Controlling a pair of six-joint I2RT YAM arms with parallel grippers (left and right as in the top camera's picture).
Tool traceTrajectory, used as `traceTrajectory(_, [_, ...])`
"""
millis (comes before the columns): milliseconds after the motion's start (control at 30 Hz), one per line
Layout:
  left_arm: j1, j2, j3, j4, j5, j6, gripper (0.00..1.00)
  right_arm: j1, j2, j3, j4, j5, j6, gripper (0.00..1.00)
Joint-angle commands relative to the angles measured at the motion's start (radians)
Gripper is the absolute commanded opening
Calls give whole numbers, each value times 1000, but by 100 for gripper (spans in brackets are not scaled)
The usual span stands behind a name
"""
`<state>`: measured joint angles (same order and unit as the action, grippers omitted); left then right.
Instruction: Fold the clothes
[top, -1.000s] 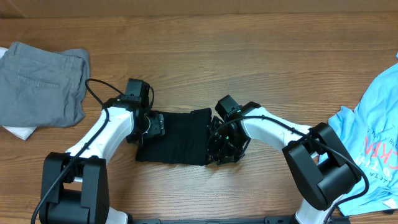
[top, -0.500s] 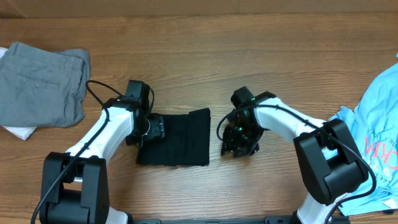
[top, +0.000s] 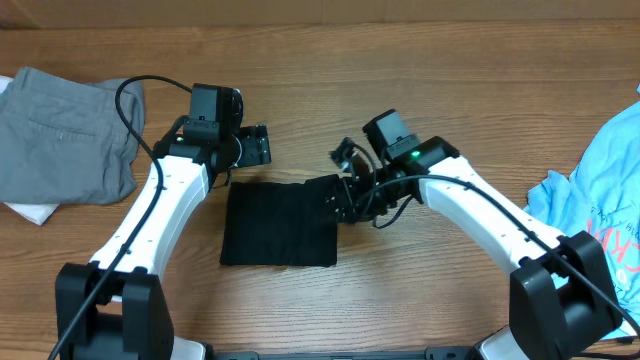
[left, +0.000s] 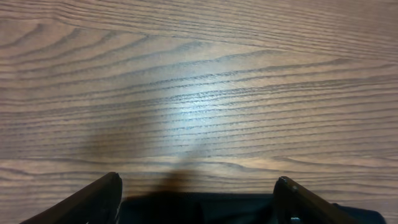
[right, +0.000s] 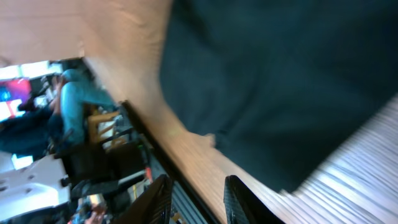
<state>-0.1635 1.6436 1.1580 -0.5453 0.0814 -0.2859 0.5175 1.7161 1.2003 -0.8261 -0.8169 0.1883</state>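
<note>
Black folded fabric shirt (top: 280, 222) looks finished; left end effector (top: 255, 147) hangs wide and empty, right end effector (top: 343, 198) is too blurred to tell; next probably means stacking it aside.

The left arm (top: 157, 213) and right arm (top: 480, 215) are built alike: smooth white tapered shells between chunky black joint housings, each set on a boxy black base (top: 110, 312); a thin black cable (top: 120, 104) loops clear of the left arm, and another runs along the right arm's white shell. The left pincer (top: 255, 147) and right pincer (top: 345, 200) are black, with flat dark fingers (left: 102, 198); a small green light (top: 410, 155) glows on the right wrist housing.
</note>
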Motion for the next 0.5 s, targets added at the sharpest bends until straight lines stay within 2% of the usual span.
traceTrajectory(0, [0,79,5,1,-8,29,80,45,19,-10,26,-73,-8,32])
traceTrajectory(200, [0,197,5,-81,27,63,80,100,110,-10,40,16,33,32])
traceTrajectory(467, [2,258,5,-348,-102,61,73,97,255,-10,39,41,64,30])
